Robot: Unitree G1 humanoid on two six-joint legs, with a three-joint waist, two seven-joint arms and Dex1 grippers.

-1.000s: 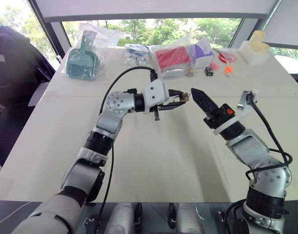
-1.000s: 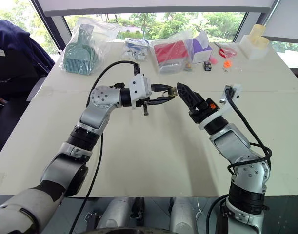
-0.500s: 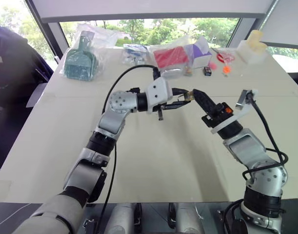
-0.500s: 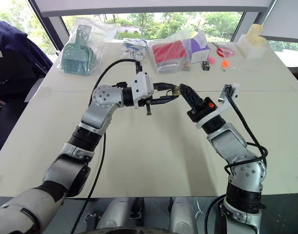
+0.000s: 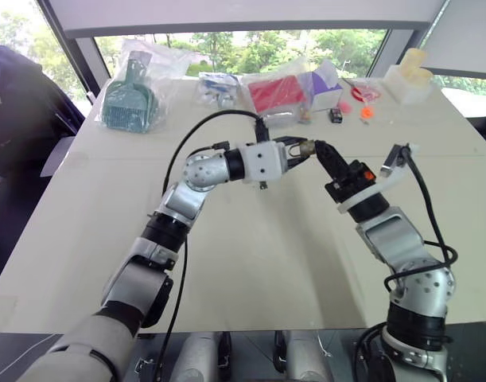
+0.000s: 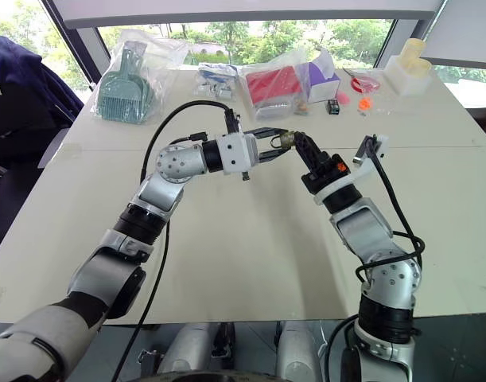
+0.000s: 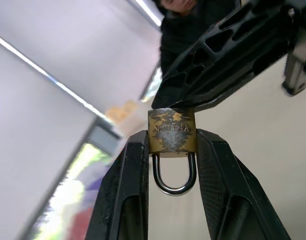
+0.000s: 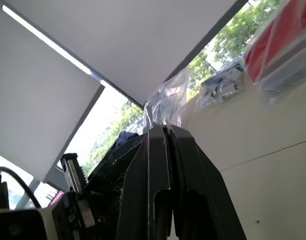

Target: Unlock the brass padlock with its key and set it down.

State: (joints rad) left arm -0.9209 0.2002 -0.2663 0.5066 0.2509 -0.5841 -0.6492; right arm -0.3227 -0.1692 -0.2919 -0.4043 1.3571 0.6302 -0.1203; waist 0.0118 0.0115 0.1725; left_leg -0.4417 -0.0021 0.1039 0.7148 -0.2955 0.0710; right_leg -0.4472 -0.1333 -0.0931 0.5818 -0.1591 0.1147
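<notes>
Brass and worn, the brass padlock (image 7: 172,137) sits at the centre of my left wrist view, its body pinched between the left gripper (image 7: 171,150) fingers, silvery shackle hanging toward the camera and closed. In the head view it is held above the table (image 5: 250,263), upper centre. The right gripper (image 5: 320,151) has its fingers pressed together, tips against the lock's far end. I judge it small, rigid, slippery; grip the flat sides.
</notes>
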